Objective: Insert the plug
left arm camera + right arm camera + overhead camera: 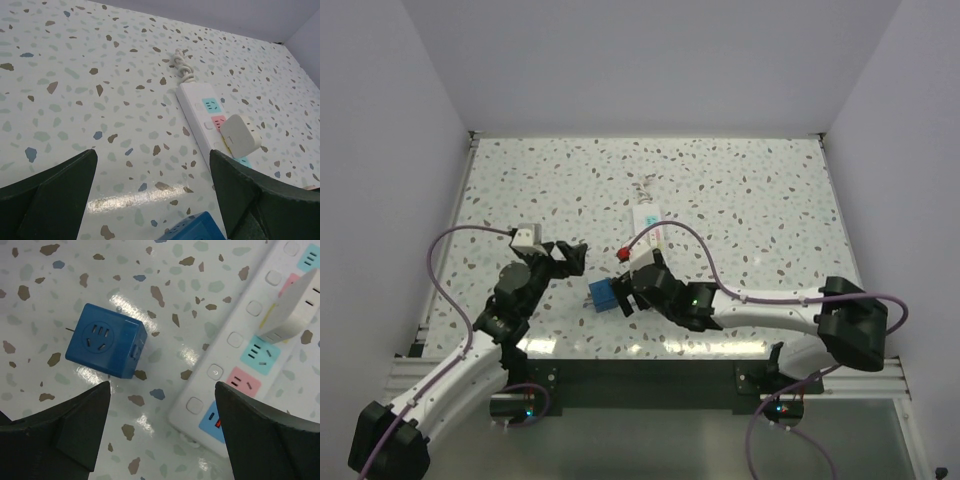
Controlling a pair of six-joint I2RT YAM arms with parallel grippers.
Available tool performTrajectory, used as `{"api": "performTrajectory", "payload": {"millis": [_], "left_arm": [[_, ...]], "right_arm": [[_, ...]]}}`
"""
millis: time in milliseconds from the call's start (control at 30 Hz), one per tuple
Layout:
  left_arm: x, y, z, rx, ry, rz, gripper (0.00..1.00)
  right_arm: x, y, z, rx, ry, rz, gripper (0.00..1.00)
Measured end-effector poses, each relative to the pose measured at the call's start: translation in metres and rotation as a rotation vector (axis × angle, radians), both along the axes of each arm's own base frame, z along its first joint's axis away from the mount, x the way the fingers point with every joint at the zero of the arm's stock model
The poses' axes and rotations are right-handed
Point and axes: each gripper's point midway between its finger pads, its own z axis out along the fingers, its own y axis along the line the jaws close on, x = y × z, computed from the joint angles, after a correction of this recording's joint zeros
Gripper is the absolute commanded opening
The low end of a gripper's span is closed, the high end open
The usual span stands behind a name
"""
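Observation:
A white power strip (647, 222) (200, 107) (250, 370) with coloured sockets lies mid-table. A white plug block (240, 134) (295, 307) stands on its yellow socket, slightly tilted; how deep it sits I cannot tell. A blue cube adapter (604, 296) (106, 342) (197, 229) rests on the table left of the strip's near end, socket face up. My right gripper (632, 280) (162, 390) hovers open above the gap between cube and strip, holding nothing. To the left of the cube, my left gripper (572, 254) (152, 155) is wide open and empty.
The strip's coiled white cord (642, 190) (182, 67) lies just beyond its far end. A red light (218, 423) shows at the strip's near end. White walls enclose the speckled table (750, 190) on three sides.

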Motion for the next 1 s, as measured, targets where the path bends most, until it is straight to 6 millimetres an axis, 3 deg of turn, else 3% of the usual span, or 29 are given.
{"api": "performTrajectory", "payload": {"millis": [167, 333, 700, 867, 1000], "left_arm": [[-0.004, 0.001, 0.010, -0.050, -0.017, 0.006, 1.00], [-0.005, 0.000, 0.002, -0.063, 0.009, 0.009, 1.00], [-0.009, 0.002, -0.014, -0.051, 0.034, 0.008, 0.98], [-0.018, -0.008, -0.022, -0.016, 0.002, -0.085, 0.92], [-0.025, -0.020, -0.018, -0.004, -0.054, -0.175, 0.90]], "right_arm": [[-0.002, 0.020, -0.019, 0.007, 0.019, 0.039, 0.90], [-0.003, 0.038, -0.037, 0.007, 0.051, 0.079, 0.90], [-0.011, 0.063, -0.034, 0.090, 0.076, 0.138, 0.91], [-0.005, 0.048, -0.033, 0.035, 0.043, 0.090, 0.93], [0.008, 0.012, 0.008, 0.047, -0.041, 0.024, 0.94]]}}
